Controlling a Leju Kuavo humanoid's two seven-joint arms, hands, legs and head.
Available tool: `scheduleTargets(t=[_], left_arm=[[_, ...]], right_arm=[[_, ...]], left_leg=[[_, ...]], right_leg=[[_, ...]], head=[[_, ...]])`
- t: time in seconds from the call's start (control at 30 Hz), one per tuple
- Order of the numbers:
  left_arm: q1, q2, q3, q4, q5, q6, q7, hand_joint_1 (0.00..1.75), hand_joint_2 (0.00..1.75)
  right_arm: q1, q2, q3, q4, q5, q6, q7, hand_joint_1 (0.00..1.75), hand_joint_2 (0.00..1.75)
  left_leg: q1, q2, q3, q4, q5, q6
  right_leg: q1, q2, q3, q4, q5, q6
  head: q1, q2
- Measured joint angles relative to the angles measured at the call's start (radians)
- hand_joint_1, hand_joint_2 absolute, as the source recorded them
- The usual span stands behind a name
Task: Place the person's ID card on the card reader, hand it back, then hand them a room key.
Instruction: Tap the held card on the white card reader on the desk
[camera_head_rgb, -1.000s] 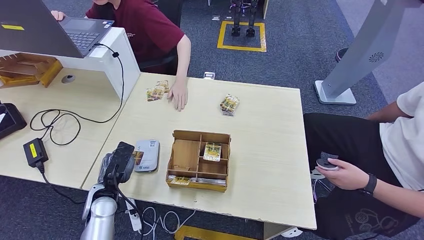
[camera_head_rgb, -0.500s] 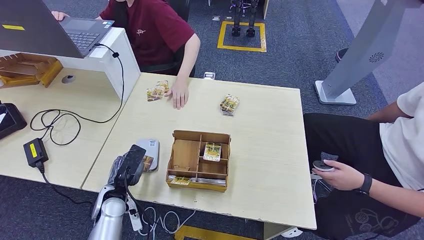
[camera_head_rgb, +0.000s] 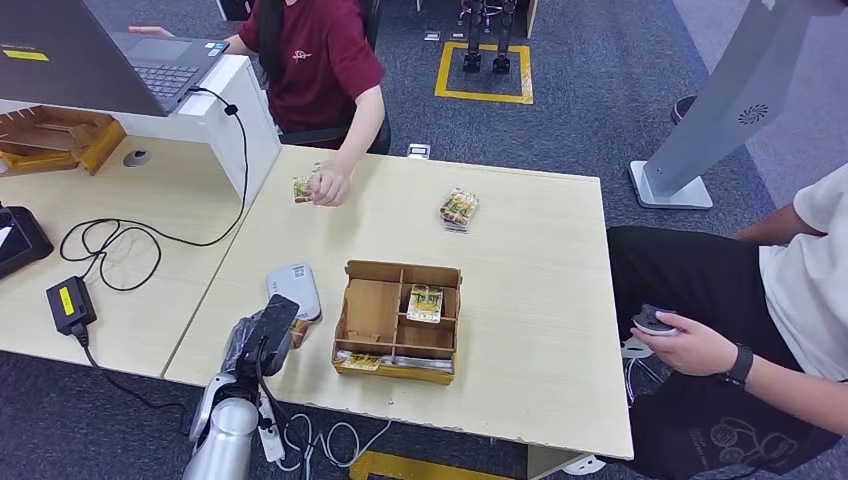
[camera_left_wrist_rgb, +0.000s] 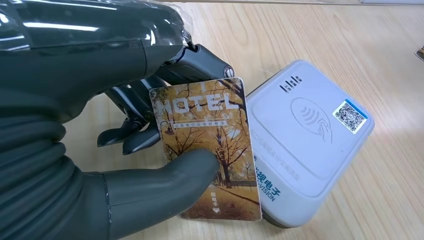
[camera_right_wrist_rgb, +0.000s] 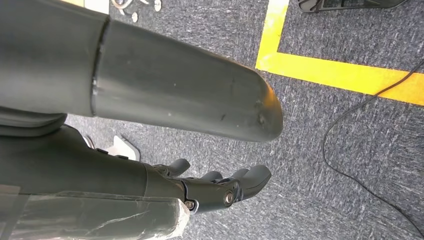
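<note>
My left hand (camera_head_rgb: 265, 335) holds a card (camera_left_wrist_rgb: 205, 145) printed with autumn trees and the word MOTEL, pinched between thumb and fingers. The card stands just off the near edge of the grey-white card reader (camera_left_wrist_rgb: 310, 145), overlapping its corner in the left wrist view. On the table the card reader (camera_head_rgb: 293, 285) lies left of the cardboard box, with my hand at its near edge. A person in a red shirt across the table has a hand (camera_head_rgb: 328, 187) on some cards (camera_head_rgb: 303, 188). My right hand (camera_right_wrist_rgb: 215, 187) hangs over the carpet, fingers apart and empty.
A cardboard divider box (camera_head_rgb: 400, 320) with a card (camera_head_rgb: 424, 302) inside stands right of the reader. A stack of cards (camera_head_rgb: 459, 209) lies further back. A second person sits at the right with a controller (camera_head_rgb: 652, 322). Cables and a laptop (camera_head_rgb: 100, 55) are on the left desk.
My left hand has moved right and down with the card, up to the reader's near edge. The person's hand across the table has curled onto the cards there.
</note>
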Motion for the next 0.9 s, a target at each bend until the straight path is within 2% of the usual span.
scheduleTargets(t=[0.33,0.9], left_arm=[[-0.006,-0.005,-0.016,0.002,0.034,-0.043,-0.026,1.75,1.75],[0.003,-0.003,-0.092,-0.114,0.178,-0.085,-0.036,1.75,1.75]], right_arm=[[0.000,0.000,0.000,0.000,0.000,0.000,0.004,0.00,0.00],[0.001,0.000,0.000,0.000,0.000,-0.002,0.008,0.00,0.00]], left_leg=[[0.000,0.000,0.000,0.000,0.000,0.000],[0.000,0.000,0.000,0.000,0.000,0.000]], right_leg=[[0.000,0.000,0.000,0.000,0.000,0.000],[0.000,0.000,0.000,0.000,0.000,0.000]], head=[[0.000,0.000],[0.000,0.000]])
